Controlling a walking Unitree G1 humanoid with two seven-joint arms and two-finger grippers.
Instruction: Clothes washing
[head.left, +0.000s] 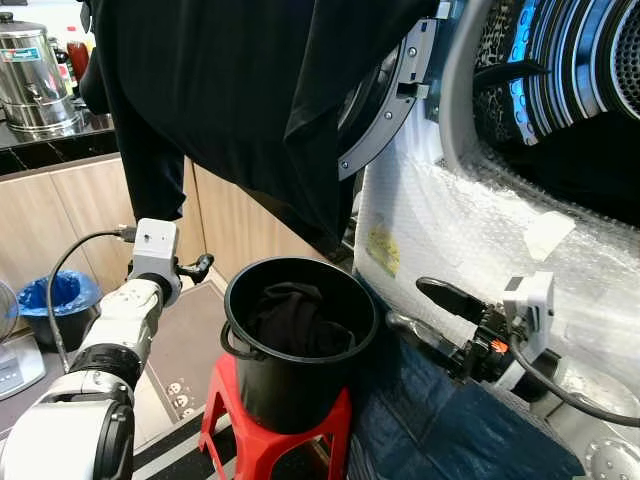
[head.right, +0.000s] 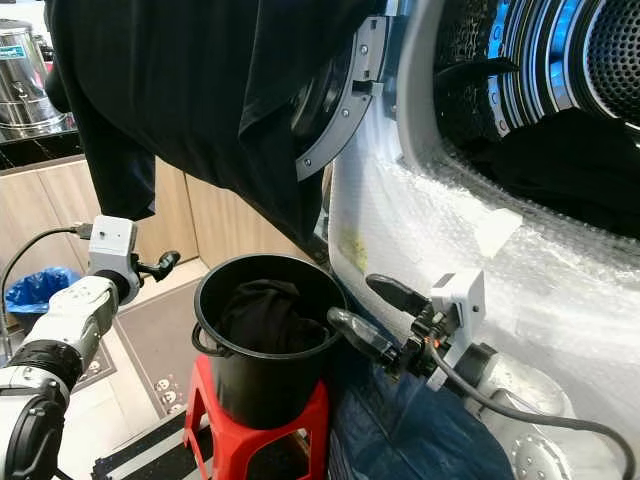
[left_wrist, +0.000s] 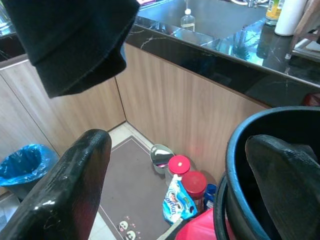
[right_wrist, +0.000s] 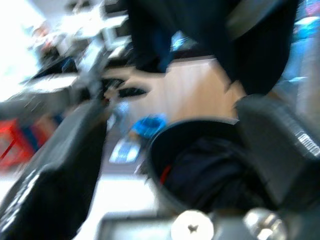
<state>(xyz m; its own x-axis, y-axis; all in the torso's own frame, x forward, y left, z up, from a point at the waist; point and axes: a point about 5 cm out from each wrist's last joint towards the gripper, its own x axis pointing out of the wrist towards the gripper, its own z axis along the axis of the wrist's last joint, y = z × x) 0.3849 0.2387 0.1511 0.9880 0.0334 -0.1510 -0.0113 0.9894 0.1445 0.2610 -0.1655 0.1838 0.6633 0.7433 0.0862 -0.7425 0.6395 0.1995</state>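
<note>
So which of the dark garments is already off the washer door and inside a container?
The black garment bunched inside the black bucket on the red stool; the other hangs draped over the open washer door.

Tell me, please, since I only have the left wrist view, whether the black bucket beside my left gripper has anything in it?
Observer: Yes. The black bucket holds a dark bundled garment, seen from the head camera.
Operator: Thank you. What is the bucket standing on?
Observer: It sits on a red plastic stool in front of the washing machine, whose front is covered in bubble wrap.
Operator: And where is my right gripper?
Observer: The right gripper is open, level with the bucket's rim on its right side, with the lower finger reaching the rim.
Operator: Is the machine door open?
Observer: Yes, the door is swung open, with a black garment hanging in front of it above the bucket.
</note>
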